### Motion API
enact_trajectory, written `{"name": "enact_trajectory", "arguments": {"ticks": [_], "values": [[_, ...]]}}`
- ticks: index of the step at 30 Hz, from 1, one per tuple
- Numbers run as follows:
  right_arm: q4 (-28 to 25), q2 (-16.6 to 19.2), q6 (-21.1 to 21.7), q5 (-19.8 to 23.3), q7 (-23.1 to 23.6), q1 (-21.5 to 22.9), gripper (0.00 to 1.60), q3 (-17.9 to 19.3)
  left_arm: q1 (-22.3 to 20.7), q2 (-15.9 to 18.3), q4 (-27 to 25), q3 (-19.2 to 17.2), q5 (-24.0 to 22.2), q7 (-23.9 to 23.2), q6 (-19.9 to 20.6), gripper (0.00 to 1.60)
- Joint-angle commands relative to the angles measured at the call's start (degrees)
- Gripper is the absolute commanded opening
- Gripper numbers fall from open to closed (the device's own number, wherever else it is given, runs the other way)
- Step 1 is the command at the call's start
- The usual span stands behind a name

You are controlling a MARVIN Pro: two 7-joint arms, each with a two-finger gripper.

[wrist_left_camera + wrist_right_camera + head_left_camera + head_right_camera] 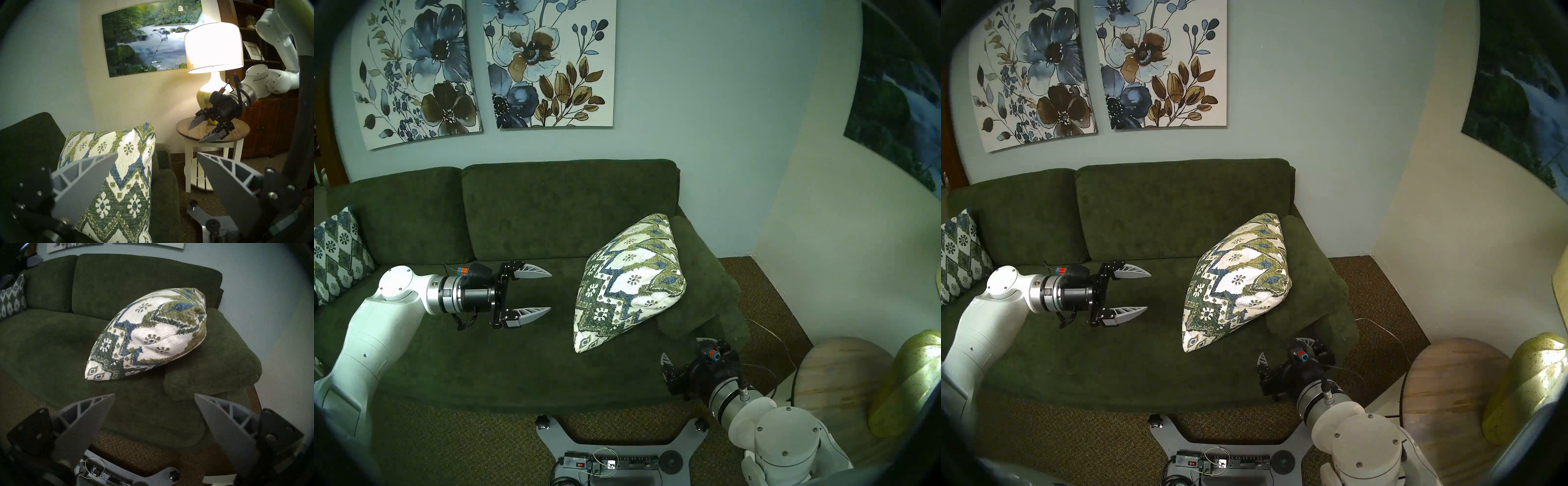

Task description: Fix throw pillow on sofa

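The throw pillow (629,281), cream with olive-green and blue zigzags, lies tilted at the right end of the dark green sofa (551,210). Its upper edge leans on the right armrest (704,271) and its lower corner rests on the seat. My left gripper (550,291) is open and empty over the seat, just left of the pillow and apart from it. My right gripper (685,348) is open and empty in front of the armrest, near the pillow's front corner. The pillow also shows in the left wrist view (119,169) and the right wrist view (149,334).
A bluer diamond-patterned pillow (337,251) stands at the sofa's left end. A round wooden side table (843,373) with a lit lamp's yellow-green base (907,383) stands right of the sofa. My base with a power strip (612,454) sits on the carpet in front.
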Motion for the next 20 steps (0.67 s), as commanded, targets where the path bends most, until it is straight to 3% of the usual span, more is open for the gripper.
{"name": "enact_trajectory", "arguments": {"ticks": [1, 20], "values": [[-0.94, 0.55, -6.34, 0.6, -1.45, -4.19, 1.6, 0.56, -1.11, 0.16, 0.09, 0.43, -1.37, 0.06, -0.46, 1.6], [-0.94, 1.47, -9.86, 1.13, -2.74, -5.99, 1.6, 0.69, -1.73, 1.09, 0.57, 2.12, -2.79, 0.06, -1.37, 1.6]]}}
